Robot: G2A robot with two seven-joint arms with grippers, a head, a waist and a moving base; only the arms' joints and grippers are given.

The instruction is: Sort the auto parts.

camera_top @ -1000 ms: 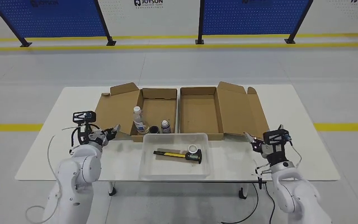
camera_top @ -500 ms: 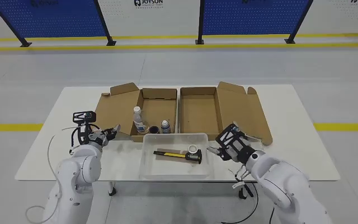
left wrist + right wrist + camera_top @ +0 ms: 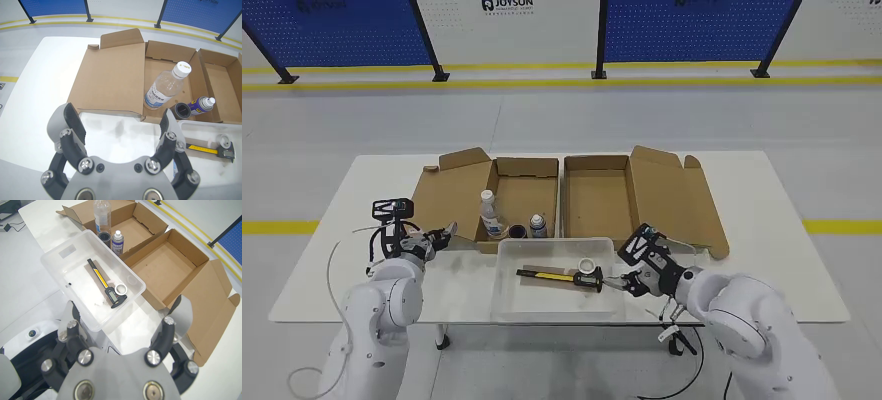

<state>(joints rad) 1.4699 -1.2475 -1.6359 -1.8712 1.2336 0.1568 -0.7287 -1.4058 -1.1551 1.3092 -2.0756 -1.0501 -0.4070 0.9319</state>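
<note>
Here the right gripper [image 3: 128,307] gapes wide beside the bin [image 3: 113,255], left gripper [image 3: 117,111] likewise.

A factory or workshop hall: a smooth grey floor [image 3: 542,120] striped with yellow safety lines [image 3: 542,84], and blue perforated partition panels [image 3: 342,30] on black feet [image 3: 440,75] well beyond the left pincer [image 3: 117,108], which hangs over a lone white table [image 3: 342,190].

left gripper [image 3: 117,111] is hanging in the foreground, jaws spread wide over the table [image 3: 47,75] | water bottle [image 3: 166,89], black cylinder [image 3: 181,110] and spray can [image 3: 200,104] are sitting close together inside the cardboard box [image 3: 170,55] past mid-frame | caliper [image 3: 209,150] is lying in the bin [image 3: 200,124]
</note>
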